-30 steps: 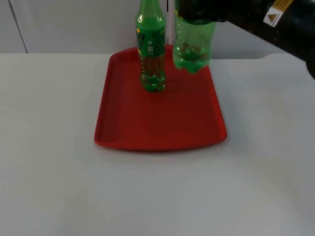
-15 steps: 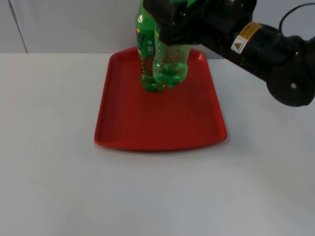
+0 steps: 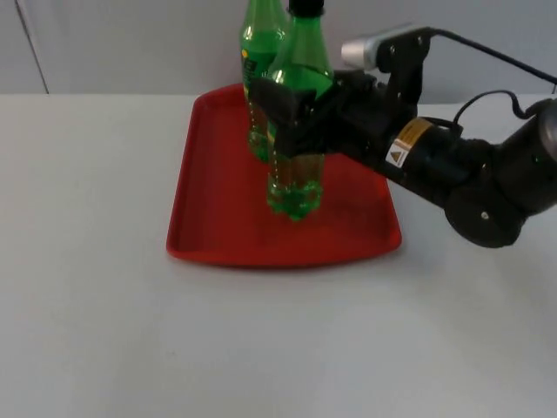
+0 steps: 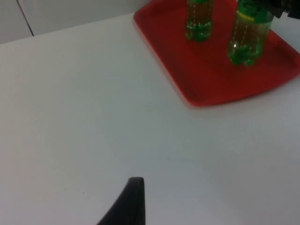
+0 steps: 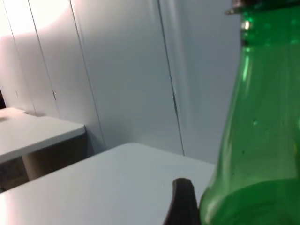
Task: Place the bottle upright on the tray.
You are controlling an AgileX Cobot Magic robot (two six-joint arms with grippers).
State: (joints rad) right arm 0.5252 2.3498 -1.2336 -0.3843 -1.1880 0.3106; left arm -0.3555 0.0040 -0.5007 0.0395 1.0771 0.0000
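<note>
Here the right gripper (image 3: 291, 117) clamps the light, slippery, near-empty bottle (image 3: 296, 161) mid-body, upright at the tray's (image 3: 209, 235) 3 o'clock side, second bottle (image 3: 258, 78) toward 12; left gripper is open.

2 upright bottles (image 3: 296, 157) (image 3: 259, 52) on the tray (image 3: 209, 209), one nearer, one behind at the far edge

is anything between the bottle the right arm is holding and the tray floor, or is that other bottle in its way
Nothing visible blocks it. The right gripper holds the bottle upright with its base at the red tray. The second bottle stands behind it toward the tray's back edge, apart in the left wrist view. The left gripper waits over bare table.
</note>
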